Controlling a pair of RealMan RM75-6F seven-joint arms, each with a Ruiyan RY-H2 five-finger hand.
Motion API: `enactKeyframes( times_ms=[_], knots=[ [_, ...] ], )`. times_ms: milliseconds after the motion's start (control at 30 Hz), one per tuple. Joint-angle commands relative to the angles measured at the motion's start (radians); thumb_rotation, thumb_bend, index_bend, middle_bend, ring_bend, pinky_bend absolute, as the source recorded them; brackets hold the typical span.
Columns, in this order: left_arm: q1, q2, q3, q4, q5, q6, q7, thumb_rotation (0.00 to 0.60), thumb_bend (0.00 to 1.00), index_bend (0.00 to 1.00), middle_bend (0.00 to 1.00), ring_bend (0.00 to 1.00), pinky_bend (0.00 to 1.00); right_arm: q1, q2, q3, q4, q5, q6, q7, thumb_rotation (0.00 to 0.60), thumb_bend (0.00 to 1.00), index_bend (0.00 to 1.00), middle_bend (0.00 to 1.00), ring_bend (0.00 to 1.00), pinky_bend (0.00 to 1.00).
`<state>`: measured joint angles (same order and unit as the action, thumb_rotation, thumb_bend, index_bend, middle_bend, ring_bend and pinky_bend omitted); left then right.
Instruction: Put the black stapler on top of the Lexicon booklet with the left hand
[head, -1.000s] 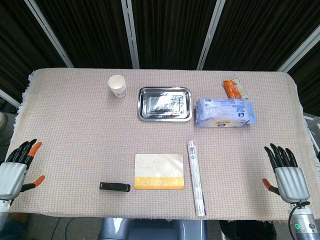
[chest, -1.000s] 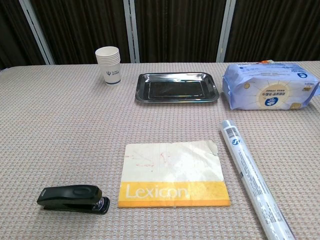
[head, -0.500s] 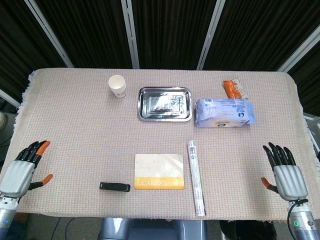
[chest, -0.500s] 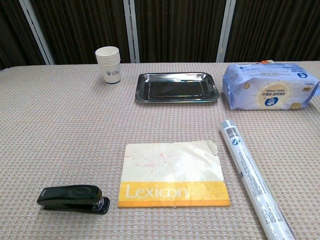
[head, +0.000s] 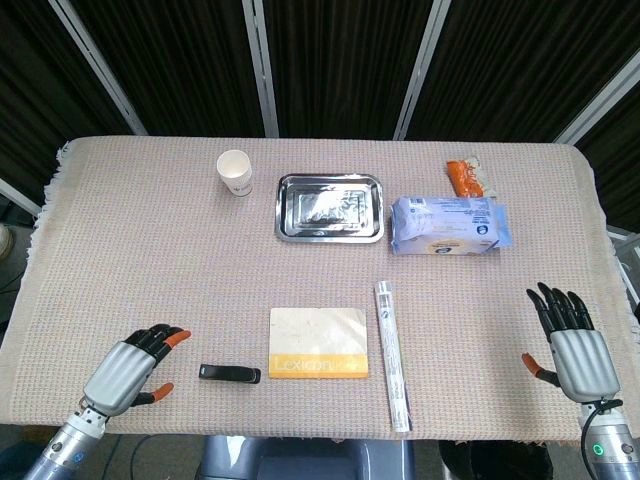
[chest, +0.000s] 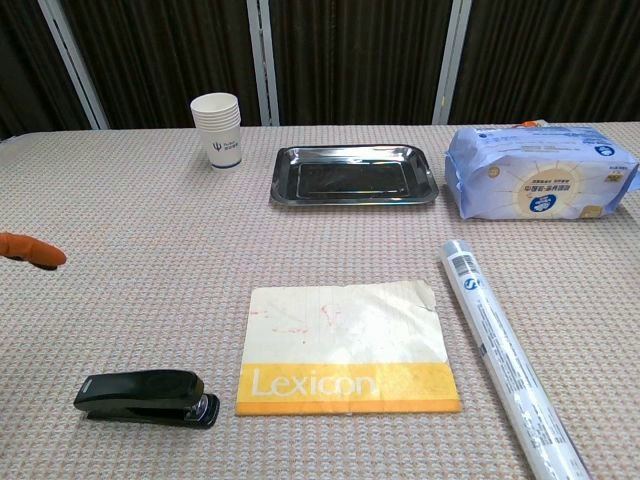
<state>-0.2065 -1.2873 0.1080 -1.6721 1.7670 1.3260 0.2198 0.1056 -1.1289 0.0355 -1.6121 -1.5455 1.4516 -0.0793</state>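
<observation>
Risking a sideways nudge of the black stapler (head: 230, 373) if the left hand (head: 128, 372), fingers spread and empty, comes in low. Lying at lower left, just left of the Lexicon booklet (head: 318, 342), long axis left-right, metal nose toward the booklet. Right hand (head: 574, 352) likewise spread, empty.

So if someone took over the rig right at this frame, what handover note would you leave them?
Left hand: open, holding nothing, just left of the black stapler, not touching it.
Right hand: open, idle near the table's right edge.
The stapler lies flat on the cloth, left of the Lexicon booklet, apart from it. The booklet has nothing on top.
Done: nothing yet.
Left: grip the stapler with the left hand, lift it, set it on the booklet.
</observation>
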Motion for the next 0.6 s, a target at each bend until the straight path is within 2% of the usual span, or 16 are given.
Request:
enactKeyframes(
  times_ms=[33, 100, 233, 600],
  knots=[
    [-0.005, -0.038, 0.025, 0.011, 0.007, -0.043, 0.049, 0.6, 0.2, 0.19, 0.21, 0.18, 0.33, -0.005, 0.005, -0.004, -0.002, -0.011, 0.01, 0.008, 0.6, 0.17, 0.0, 0.0, 0.0, 0.0],
    [-0.007, -0.058, 0.028, 0.026, 0.0, -0.062, 0.068, 0.6, 0.2, 0.19, 0.2, 0.18, 0.33, -0.007, 0.007, -0.006, -0.002, -0.016, 0.013, 0.009, 0.6, 0.17, 0.0, 0.0, 0.0, 0.0],
    [0.004, -0.123, 0.006, 0.097, 0.004, -0.031, 0.128, 0.6, 0.22, 0.22, 0.2, 0.18, 0.33, -0.01, 0.01, -0.009, -0.004, -0.02, 0.019, 0.015, 0.6, 0.17, 0.0, 0.0, 0.0, 0.0],
    [-0.027, -0.234, -0.003, 0.235, -0.007, -0.063, 0.088, 0.6, 0.24, 0.25, 0.2, 0.2, 0.34, -0.021, 0.022, -0.008, -0.007, -0.03, 0.043, 0.031, 0.6, 0.17, 0.0, 0.0, 0.0, 0.0]
  ],
)
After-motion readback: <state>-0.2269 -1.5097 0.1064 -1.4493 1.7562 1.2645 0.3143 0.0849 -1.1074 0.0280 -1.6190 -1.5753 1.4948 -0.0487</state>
